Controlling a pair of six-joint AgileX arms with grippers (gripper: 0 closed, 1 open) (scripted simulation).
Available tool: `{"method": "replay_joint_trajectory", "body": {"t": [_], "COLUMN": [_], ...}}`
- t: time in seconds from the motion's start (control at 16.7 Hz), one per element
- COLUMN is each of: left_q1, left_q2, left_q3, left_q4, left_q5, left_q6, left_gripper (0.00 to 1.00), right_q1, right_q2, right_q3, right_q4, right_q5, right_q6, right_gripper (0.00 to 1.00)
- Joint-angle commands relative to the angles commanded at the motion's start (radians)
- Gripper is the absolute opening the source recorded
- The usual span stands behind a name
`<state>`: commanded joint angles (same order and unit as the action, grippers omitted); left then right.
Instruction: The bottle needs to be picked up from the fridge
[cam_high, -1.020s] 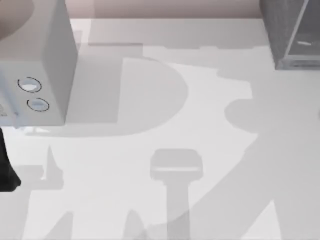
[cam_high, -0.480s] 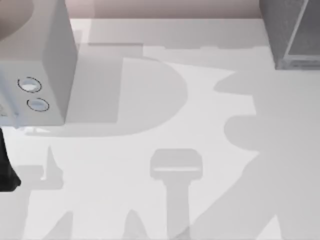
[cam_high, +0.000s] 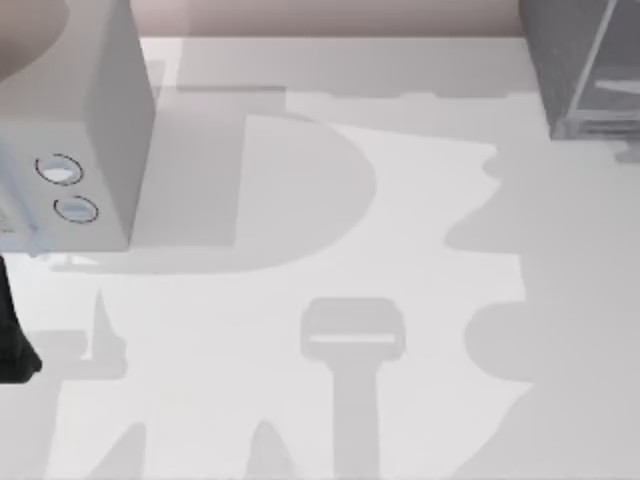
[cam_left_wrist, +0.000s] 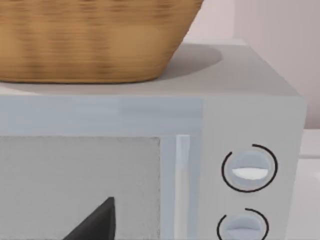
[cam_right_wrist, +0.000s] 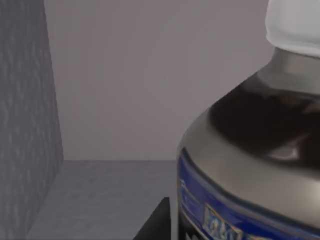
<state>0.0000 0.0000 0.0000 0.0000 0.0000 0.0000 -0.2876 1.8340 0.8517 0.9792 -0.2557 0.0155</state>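
Observation:
The bottle stands very close in the right wrist view, inside the fridge, with a white cap, a dark neck and a blue label. A dark tip of my right gripper shows just beside the bottle's body, low in that view. In the top view the grey fridge stands at the table's far right corner. My left arm is parked at the left edge of the table, and a dark tip of my left gripper faces the microwave door.
A grey microwave with two round knobs stands at the table's far left, and a woven basket sits on top of it. The fridge's grey side wall and floor lie beside the bottle.
The right arm's shadow on the right side of the table has shifted and spread toward the front. The microwave, fridge and left arm have not moved.

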Motion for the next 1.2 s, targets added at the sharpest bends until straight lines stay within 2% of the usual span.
{"method": "replay_joint_trajectory", "body": {"t": [0.3,0.54,0.78,1.2], "left_q1": [0.0,0.0,0.0,0.0], "left_q2": [0.0,0.0,0.0,0.0], "left_q3": [0.0,0.0,0.0,0.0], "left_q4": [0.0,0.0,0.0,0.0], "left_q5": [0.0,0.0,0.0,0.0], "left_q6": [0.0,0.0,0.0,0.0], "left_gripper": [1.0,1.0,1.0,1.0], "right_q1": [0.008,0.033,0.075,0.172], "right_q2": [-0.002,-0.129,-0.406,-1.103], "right_q3": [-0.001,-0.057,-0.181,-0.511], "right_q4": [-0.007,-0.072,-0.214,-0.587], "right_q5": [0.002,0.018,0.054,0.144], "right_q6": [0.001,-0.001,-0.004,-0.004], "right_gripper": [0.0,0.0,0.0,0.0]}}
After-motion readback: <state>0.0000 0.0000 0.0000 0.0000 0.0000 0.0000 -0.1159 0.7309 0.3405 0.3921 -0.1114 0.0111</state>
